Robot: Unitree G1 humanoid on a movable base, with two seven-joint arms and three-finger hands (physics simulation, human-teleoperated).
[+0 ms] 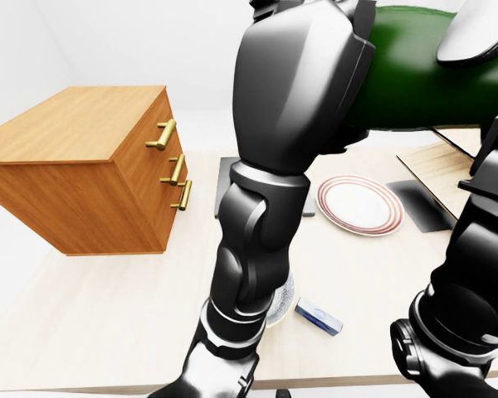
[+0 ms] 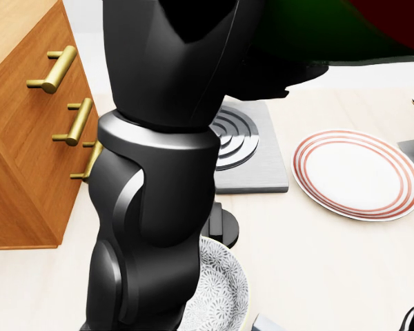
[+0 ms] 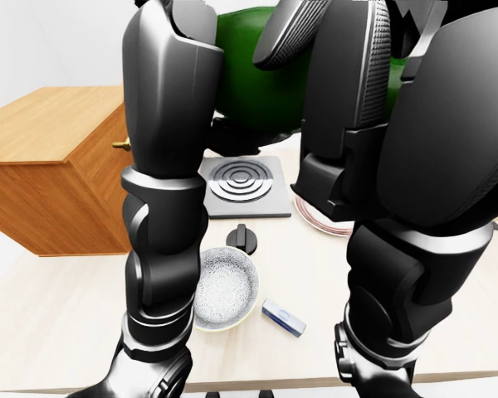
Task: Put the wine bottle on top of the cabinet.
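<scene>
A dark green wine bottle (image 1: pixel 407 75) is held high and lies on its side across the top right of the left-eye view. A grey part of my right hand (image 1: pixel 480 35) wraps over it. My left arm (image 1: pixel 266 207) stands upright through the middle of the view, and its hand runs off the top edge beside the bottle, so its fingers are hidden. The wooden cabinet (image 1: pixel 75 133) with brass handles stands at the left, its flat top bare. In the right-eye view the bottle (image 3: pixel 249 83) shows between my two arms.
On the pale table sit a grey hotplate (image 3: pixel 241 186), a black knob (image 3: pixel 242 236), a patterned bowl (image 3: pixel 224 286), a red-ringed plate (image 2: pixel 355 172) and a small blue-and-white object (image 1: pixel 319 317). My right arm (image 1: pixel 473 274) fills the right edge.
</scene>
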